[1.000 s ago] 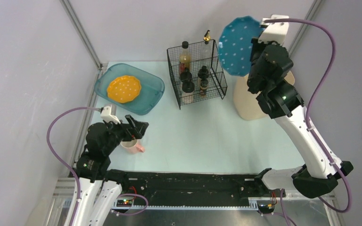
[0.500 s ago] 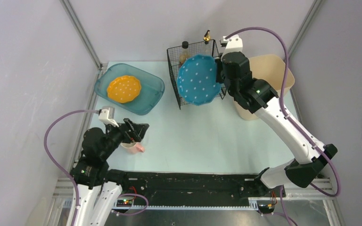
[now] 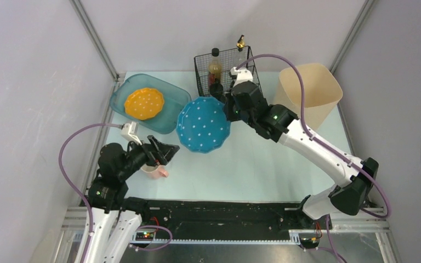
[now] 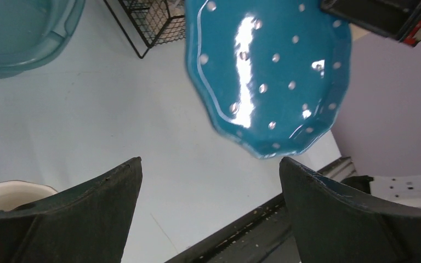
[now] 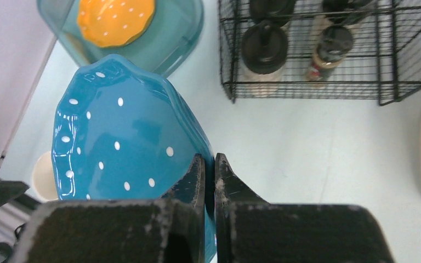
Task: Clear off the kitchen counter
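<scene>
My right gripper (image 3: 229,112) is shut on the rim of a blue white-dotted plate (image 3: 203,125), carried tilted above the kitchen counter (image 3: 263,159) just right of the teal tub. In the right wrist view both fingers pinch the plate (image 5: 120,142) edge at the gripper (image 5: 208,161). My left gripper (image 3: 167,150) hovers open and empty over a pink-white cup (image 3: 154,170) at the near left. The left wrist view shows the gripper (image 4: 211,164) wide apart, the plate (image 4: 268,76) ahead and above, and the cup (image 4: 5,194) at the lower left.
A teal tub (image 3: 178,104) at the back left holds an orange dotted plate (image 3: 144,103). A black wire rack (image 3: 227,82) with several bottles stands at the back centre. A beige bin (image 3: 309,87) is at the back right. A black rail (image 3: 225,211) runs along the counter's near edge.
The right arm has swung the blue plate from high at the back right down and leftward, past the wire rack, to beside the tub. The left arm has hardly moved.
</scene>
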`<action>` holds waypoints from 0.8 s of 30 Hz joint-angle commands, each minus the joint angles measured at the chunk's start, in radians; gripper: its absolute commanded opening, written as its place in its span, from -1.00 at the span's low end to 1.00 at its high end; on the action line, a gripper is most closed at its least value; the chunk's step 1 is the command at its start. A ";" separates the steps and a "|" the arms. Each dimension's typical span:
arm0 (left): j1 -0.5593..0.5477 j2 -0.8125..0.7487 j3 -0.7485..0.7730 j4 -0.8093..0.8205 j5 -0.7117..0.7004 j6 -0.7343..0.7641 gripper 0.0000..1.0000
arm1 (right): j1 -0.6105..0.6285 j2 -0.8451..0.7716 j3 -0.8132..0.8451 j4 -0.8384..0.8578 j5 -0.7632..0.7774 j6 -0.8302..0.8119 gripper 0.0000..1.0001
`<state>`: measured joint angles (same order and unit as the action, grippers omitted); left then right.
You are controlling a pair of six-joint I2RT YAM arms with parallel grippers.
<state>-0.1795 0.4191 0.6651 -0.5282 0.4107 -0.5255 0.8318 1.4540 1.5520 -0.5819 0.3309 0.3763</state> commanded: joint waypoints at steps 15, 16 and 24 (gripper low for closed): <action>-0.005 0.024 0.016 0.081 0.065 -0.205 0.75 | 0.114 -0.028 0.022 0.294 -0.078 0.178 -1.00; -0.005 0.024 0.016 0.085 0.065 -0.207 0.67 | 0.117 -0.028 0.020 0.293 -0.078 0.181 -1.00; -0.005 0.035 0.014 0.095 0.050 -0.213 -0.20 | 0.128 -0.050 -0.024 0.311 -0.079 0.187 -1.00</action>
<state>-0.1791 0.4446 0.6819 -0.4747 0.4480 -0.7261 0.9520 1.4567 1.5261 -0.4698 0.2707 0.4831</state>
